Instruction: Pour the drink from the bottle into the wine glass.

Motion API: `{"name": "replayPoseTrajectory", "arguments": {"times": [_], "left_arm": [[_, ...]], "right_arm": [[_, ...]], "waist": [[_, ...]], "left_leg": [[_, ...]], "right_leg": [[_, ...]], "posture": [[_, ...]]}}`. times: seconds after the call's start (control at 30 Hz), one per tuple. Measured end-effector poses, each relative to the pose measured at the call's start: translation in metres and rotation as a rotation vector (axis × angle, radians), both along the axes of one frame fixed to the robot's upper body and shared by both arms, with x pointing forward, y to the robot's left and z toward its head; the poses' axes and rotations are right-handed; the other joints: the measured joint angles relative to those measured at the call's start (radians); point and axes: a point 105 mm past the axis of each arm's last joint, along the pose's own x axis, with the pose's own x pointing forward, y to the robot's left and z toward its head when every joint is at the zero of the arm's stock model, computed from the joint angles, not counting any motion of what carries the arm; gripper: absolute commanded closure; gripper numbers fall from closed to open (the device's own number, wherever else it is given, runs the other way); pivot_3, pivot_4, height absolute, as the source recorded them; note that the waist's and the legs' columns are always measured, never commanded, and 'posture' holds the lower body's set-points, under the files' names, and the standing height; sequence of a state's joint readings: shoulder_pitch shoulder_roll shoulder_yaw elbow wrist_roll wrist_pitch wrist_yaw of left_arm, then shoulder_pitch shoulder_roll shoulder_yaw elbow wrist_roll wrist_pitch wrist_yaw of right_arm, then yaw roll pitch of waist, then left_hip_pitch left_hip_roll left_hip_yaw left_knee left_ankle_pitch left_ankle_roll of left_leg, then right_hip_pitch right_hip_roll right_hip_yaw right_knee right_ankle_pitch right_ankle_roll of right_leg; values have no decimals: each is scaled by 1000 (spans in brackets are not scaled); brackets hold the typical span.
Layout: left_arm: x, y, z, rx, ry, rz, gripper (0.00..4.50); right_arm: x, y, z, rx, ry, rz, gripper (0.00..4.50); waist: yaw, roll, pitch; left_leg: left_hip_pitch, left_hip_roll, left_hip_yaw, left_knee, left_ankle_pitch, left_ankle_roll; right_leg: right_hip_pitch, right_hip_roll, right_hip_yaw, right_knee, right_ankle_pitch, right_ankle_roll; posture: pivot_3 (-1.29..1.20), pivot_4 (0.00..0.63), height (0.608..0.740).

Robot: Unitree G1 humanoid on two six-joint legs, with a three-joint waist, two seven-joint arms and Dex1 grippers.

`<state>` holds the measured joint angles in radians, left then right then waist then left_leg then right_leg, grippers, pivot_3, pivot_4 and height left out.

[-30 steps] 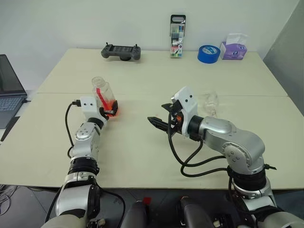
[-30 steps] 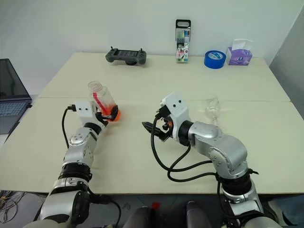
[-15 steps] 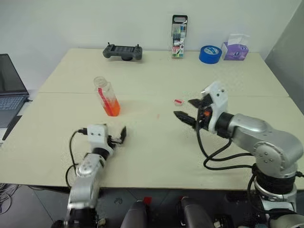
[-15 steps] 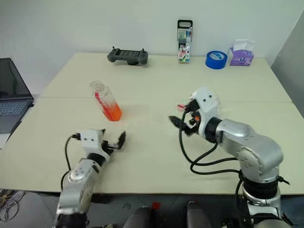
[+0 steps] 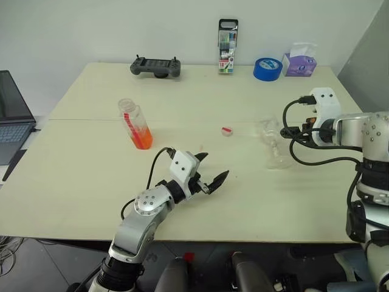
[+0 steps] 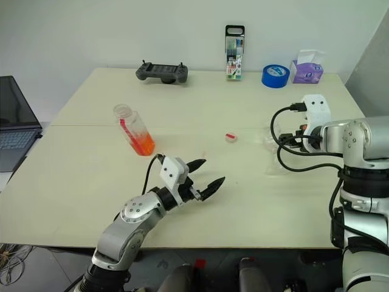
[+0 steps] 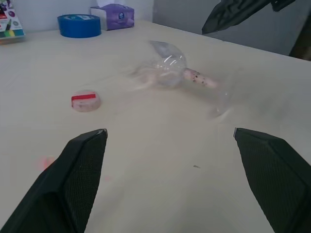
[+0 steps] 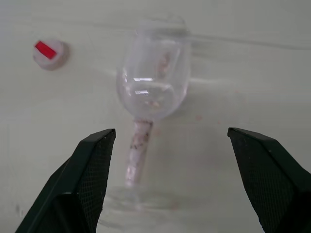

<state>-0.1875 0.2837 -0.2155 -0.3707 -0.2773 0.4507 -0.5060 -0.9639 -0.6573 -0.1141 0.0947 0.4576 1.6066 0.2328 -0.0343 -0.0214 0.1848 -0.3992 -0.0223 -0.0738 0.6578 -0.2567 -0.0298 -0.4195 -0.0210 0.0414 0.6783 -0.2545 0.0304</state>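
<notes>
Both arms have swung right, the left end effector (image 5: 209,172) letting go of the bottle (image 5: 135,124), now uncapped at 10 o'clock on the tabletop (image 5: 182,97), while the right end effector (image 8: 165,179), jaws apart, hovers at the wine glass (image 5: 271,141) at 3 o'clock, so pouring is unstarted.

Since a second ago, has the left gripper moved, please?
Yes. The left gripper, open, has left the bottle and moved toward the table's near edge and the robot's right.
</notes>
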Motion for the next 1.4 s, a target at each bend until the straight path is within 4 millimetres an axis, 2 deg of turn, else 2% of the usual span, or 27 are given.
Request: {"name": "replayPoseTrajectory", "arguments": {"times": [0.17, 0.43, 0.53, 0.67, 0.8, 0.83, 1.03, 1.1, 1.13, 1.23, 1.3, 1.37, 1.4], "left_arm": [[2, -8, 9, -5, -2, -37, 35], [4, -9, 10, 3, -17, -18, 35], [4, -9, 10, -2, -18, -6, 0], [5, -8, 8, -7, -12, 14, 0], [6, -8, 8, -9, -13, 28, 0], [5, -7, 7, -8, -10, 31, 0], [6, -4, 3, 7, -4, 53, 0], [7, -3, 5, 9, -10, 59, 0], [10, 0, 8, 7, -19, 70, 0], [18, 14, 16, -8, -34, 133, 0], [23, 28, 17, -12, -19, 177, 0], [25, 37, 17, -12, -5, 203, 0], [26, 37, 17, -10, 1, 205, 0]], "right_arm": [[11, 11, -14, 62, 153, 26, 568], [29, 18, -31, 63, 225, 35, 568], [36, 18, -39, 31, 233, 40, 1173], [42, 23, -51, 3, 263, 62, 2546], [50, 25, -46, -64, 241, 86, 4004], [51, 24, -47, -74, 234, 90, 4237], [53, 23, -42, -78, 220, 109, 4241], [55, 27, -26, -105, 148, 152, 4241], [56, 30, -11, -139, 74, 186, 4241], [52, 53, 29, -203, -169, 280, 4242], [44, 93, 51, -168, -393, 358, 4242], [38, 135, 54, -79, -540, 421, 4242], [36, 147, 49, -48, -558, 442, 4242]], "waist": [[1, 0, 0], [3, 0, 0], [2, 0, 0], [2, 1, 0], [2, 1, 1], [2, 1, 1], [2, 2, 1], [2, 4, 2], [3, 5, 3], [1, 5, 3], [-8, 5, 3], [-14, 5, 3], [-13, 5, 3]], "left_leg": [[0, 0, 0, 0, 0, 0], [-1, 0, 0, 1, 0, 0], [-1, 0, 0, 1, 0, 0], [-1, 0, -1, 1, 0, 0], [0, 0, -1, 1, 0, 0], [0, 0, -1, 1, 0, 0], [-1, 0, -2, 1, 0, 0], [-2, 0, -3, 1, 0, 0], [-2, 0, -4, 1, 0, 0], [-2, 1, -6, 1, 0, 0], [0, 4, -6, 0, -1, 0], [1, 6, -6, 0, 0, 0], [0, 6, -7, 1, 0, -1]], "right_leg": [[0, 0, 0, 0, 0, 0], [0, 0, 0, 0, 0, 0], [0, 0, 0, 0, 0, 0], [-1, 0, 0, 0, 0, 0], [-1, 0, 0, 0, 0, 0], [-1, 0, 0, 0, 0, 0], [-1, 0, 0, 1, 0, 0], [-2, -1, 0, 1, 0, 0], [-2, -1, 0, 1, 0, 0], [-2, -1, -1, 1, 0, 0], [-2, -1, -1, 2, 0, 0], [-2, 1, -1, 3, 0, 0], [-1, 1, -2, 3, 0, 0]], "posture": [[0, 150, 740], [0, 150, 740], [0, 150, 740], [0, 150, 740], [0, 150, 740], [0, 150, 740], [0, 150, 740], [0, 150, 740], [0, 150, 740], [0, 150, 740], [0, 150, 740], [0, 150, 740], [0, 150, 740]]}}
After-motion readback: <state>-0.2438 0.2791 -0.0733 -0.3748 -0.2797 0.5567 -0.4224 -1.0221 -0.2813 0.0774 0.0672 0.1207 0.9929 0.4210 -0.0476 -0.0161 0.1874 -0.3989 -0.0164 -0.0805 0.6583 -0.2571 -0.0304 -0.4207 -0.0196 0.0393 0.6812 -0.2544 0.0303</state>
